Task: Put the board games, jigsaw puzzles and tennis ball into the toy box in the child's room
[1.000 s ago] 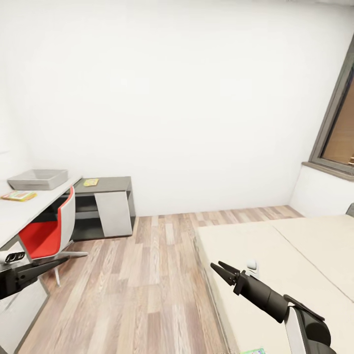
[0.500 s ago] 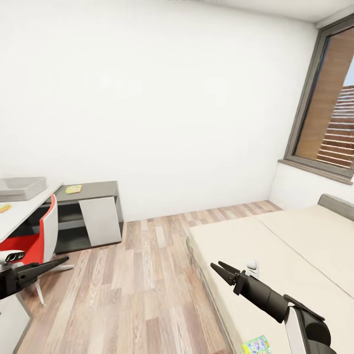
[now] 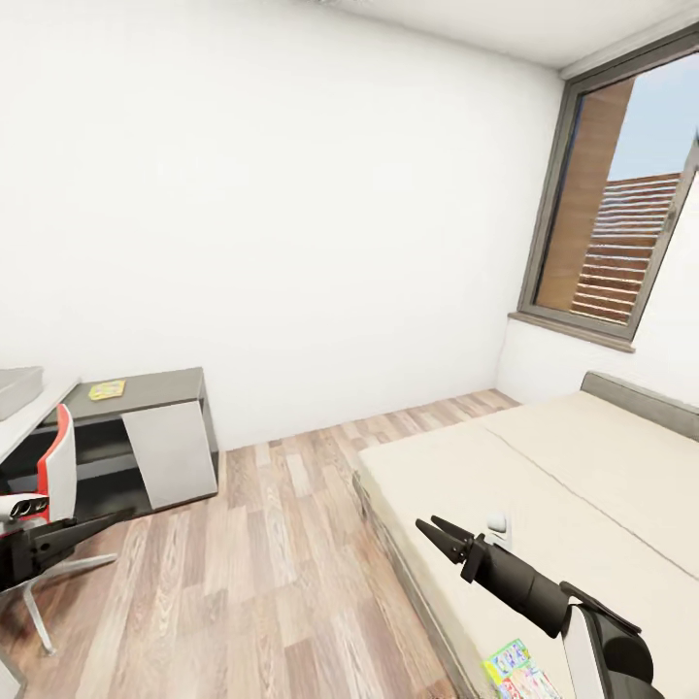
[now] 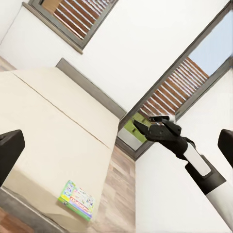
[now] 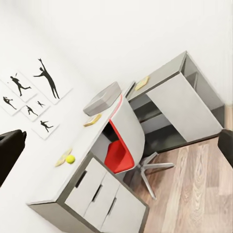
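One board game [image 3: 519, 670] lies flat on the bed [image 3: 582, 485] near its foot-end edge, close beside our right arm in the head view; the left wrist view shows the same green-and-white box [image 4: 77, 199] resting on the beige mattress just inside the edge. We judge it light, stiff and thin, with a smooth printed cover that may slide on the fabric, so we would take it by a long edge, or nudge it to overhang the mattress edge so one finger gets underneath. Our right gripper [image 3: 434, 534] hangs above the bed with its jaws parted and empty; our left gripper [image 3: 112, 519] points out over the floor by the red chair [image 3: 53, 476], and whether its jaws are parted we cannot tell. Across the room, the right wrist view shows the toy box [image 5: 102, 98] on the table [image 5: 58, 182], a tennis ball [image 5: 71, 158] beside a flat card further along, and another card just in front of the box. A small yellow card [image 3: 107, 390] sits on the dark cabinet [image 3: 146, 437]
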Tool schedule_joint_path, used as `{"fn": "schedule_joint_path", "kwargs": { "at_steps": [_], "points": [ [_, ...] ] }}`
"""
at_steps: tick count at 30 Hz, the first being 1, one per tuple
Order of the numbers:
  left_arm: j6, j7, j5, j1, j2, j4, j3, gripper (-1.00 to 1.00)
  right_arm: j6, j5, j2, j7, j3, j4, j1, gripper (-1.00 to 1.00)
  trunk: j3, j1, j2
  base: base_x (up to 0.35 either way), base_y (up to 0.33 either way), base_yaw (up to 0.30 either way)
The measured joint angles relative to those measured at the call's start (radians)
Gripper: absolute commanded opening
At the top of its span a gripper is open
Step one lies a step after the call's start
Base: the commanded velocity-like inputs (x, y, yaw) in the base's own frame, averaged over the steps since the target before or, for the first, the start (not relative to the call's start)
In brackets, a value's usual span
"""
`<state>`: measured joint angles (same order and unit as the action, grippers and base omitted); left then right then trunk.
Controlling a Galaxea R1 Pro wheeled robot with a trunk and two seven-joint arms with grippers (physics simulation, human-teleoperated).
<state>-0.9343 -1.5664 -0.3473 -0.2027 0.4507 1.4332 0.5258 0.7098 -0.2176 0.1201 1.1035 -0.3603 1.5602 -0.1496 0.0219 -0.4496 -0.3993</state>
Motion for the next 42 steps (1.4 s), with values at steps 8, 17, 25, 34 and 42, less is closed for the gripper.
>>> {"fn": "schedule_joint_path", "kwargs": {
  "at_steps": [8, 17, 25, 34, 42],
  "points": [
    [0.000, 0.000, 0.000, 0.000, 0.000, 0.000, 0.000, 1.00, 0.000, 0.000, 0.000, 0.000, 0.000, 0.000, 0.000, 1.00, 0.007, 0.000, 0.000, 0.072, 0.275, -0.255],
    [0.001, 0.000, 0.000, 0.000, 0.000, 0.000, 0.000, 1.00, 0.000, 0.000, 0.000, 0.000, 0.000, 0.000, 0.000, 1.00, 0.015, 0.000, 0.000, 0.144, 0.154, -0.255],
    [0.001, 0.000, 0.000, 0.000, 0.000, 0.000, 0.000, 1.00, 0.000, 0.001, 0.000, 0.000, 0.000, -0.001, 0.000, 1.00, 0.022, 0.000, 0.000, 0.103, 0.027, -0.255],
    [0.002, 0.000, 0.000, 0.000, 0.000, -0.001, 0.000, 1.00, 0.000, 0.002, 0.000, 0.000, 0.000, -0.011, 0.000, 1.00, 0.030, 0.000, 0.000, 0.080, 0.003, -0.255],
    [0.002, 0.000, 0.000, 0.000, 0.000, -0.001, 0.000, 1.00, 0.000, 0.002, 0.000, 0.000, 0.000, -0.013, 0.000, 1.00, 0.037, 0.000, 0.000, 0.048, 0.000, -0.255]
  ]
}}
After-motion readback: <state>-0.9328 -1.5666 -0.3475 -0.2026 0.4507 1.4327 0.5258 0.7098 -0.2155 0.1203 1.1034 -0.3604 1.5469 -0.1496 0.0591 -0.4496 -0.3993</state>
